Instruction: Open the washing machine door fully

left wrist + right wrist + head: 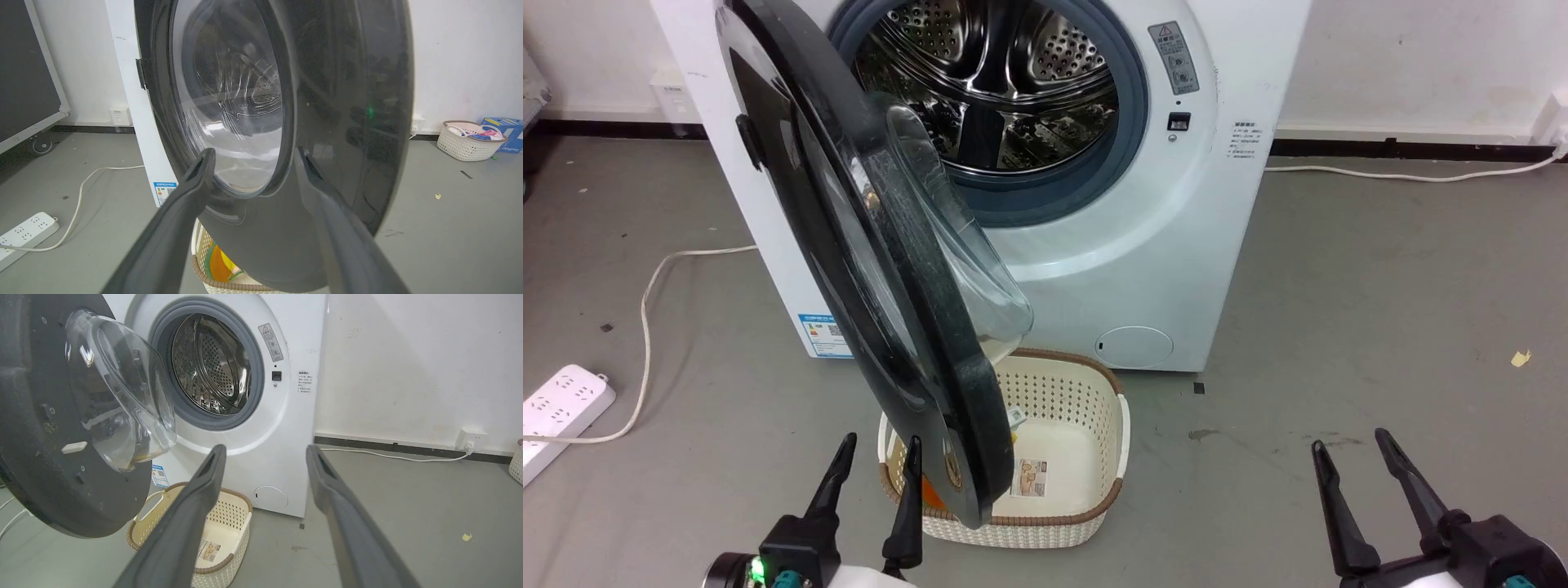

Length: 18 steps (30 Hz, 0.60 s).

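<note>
The washing machine door (927, 302), a glossy black disc with a clear glass bowl (980, 269), stands swung out from the white machine (1160, 245) on its left-side hinge, nearly edge-on in the head view. The steel drum (996, 73) is exposed. My left gripper (880, 461) is open, just left of the door's lower rim. In the left wrist view this gripper (254, 153) points at the door's outer face (347, 122) from close by; I cannot tell if it touches. My right gripper (1352, 445) is open over bare floor, well right of the door. The right wrist view shows it (266, 449) open, facing the door's inner side (36, 437).
A cream laundry basket (1078, 408) sits on the floor under the door's lower rim. A white power strip (560, 404) and its cable (645, 310) lie at the left. The small round white flap (1134, 346) is low on the machine. Another basket (470, 141) stands by the wall.
</note>
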{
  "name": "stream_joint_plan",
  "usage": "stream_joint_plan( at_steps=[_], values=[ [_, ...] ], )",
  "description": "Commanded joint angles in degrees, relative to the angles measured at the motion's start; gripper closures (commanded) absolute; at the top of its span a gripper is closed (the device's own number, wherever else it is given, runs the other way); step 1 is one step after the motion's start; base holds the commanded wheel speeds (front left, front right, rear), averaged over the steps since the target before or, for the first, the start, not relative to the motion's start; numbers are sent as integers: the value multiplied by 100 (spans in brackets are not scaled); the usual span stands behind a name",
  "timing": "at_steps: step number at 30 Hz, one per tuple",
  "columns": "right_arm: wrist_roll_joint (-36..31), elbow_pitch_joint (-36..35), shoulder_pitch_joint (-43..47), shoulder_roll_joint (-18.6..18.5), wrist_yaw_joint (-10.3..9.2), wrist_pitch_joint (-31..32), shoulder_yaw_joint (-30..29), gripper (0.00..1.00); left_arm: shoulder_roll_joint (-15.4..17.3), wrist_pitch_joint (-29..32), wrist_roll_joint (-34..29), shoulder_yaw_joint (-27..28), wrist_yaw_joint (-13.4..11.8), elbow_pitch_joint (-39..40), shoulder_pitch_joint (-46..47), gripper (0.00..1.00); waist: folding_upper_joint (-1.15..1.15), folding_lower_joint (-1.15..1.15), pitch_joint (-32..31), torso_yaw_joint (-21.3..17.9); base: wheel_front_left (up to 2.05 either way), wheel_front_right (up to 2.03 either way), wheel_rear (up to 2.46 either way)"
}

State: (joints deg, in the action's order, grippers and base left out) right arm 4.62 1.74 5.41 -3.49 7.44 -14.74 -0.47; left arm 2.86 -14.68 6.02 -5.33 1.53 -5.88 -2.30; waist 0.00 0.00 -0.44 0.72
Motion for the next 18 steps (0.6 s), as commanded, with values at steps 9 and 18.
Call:
stream_joint_plan(
  at_steps=[9, 18],
  values=[
    [164, 19, -63, 55, 5, -26, -48, 0, 3, -32, 197, 24, -2, 174, 89, 100, 0, 0, 5, -17, 0, 0, 0],
    [247, 16, -91, 59, 5, -26, -44, 0, 2, -32, 646, 753, -303, 1711, 613, 100, 0, 0, -20, -18, 0, 0, 0]
  ],
)
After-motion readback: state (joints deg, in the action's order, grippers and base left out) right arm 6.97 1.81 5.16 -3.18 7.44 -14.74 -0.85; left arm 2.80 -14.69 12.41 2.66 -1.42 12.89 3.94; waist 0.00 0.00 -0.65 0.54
